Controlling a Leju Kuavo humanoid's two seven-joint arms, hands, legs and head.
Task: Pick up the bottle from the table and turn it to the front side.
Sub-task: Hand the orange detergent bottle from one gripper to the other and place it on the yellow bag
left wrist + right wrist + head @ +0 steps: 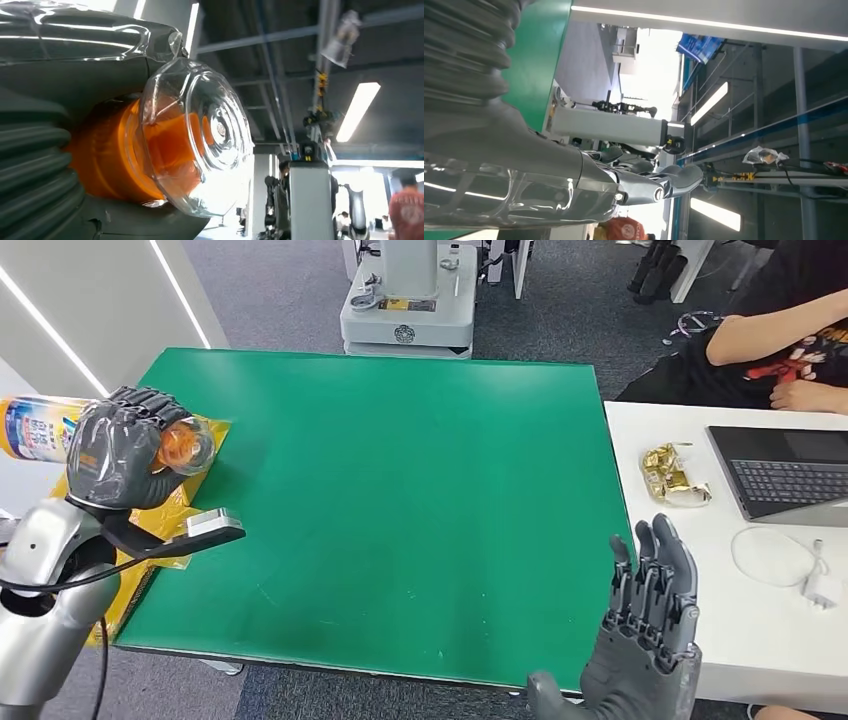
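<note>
My left hand (pixel 118 450) grips the bottle (pixel 40 426) at the green table's (pixel 400 500) left edge, lifted and lying sideways. The bottle has a blue and white label, a yellow body and an orange cap under a clear cover (pixel 188 447) that points toward the table's middle. In the left wrist view the clear cover (pixel 200 135) and orange cap (pixel 115 155) stick out past my hand (pixel 40 165). My right hand (pixel 645 625) hovers open at the table's near right corner, fingers straight and apart, holding nothing. Its fingers (pixel 644 180) show extended in the right wrist view.
A white table (pixel 760 630) on the right carries a laptop (pixel 785 472), a gold wrapper (pixel 673 474) and a white charger with cable (pixel 815 585). A person (pixel 790 335) sits behind it. A grey machine base (pixel 407 310) stands beyond the green table. A box wrapped in yellow tape lies under my left arm.
</note>
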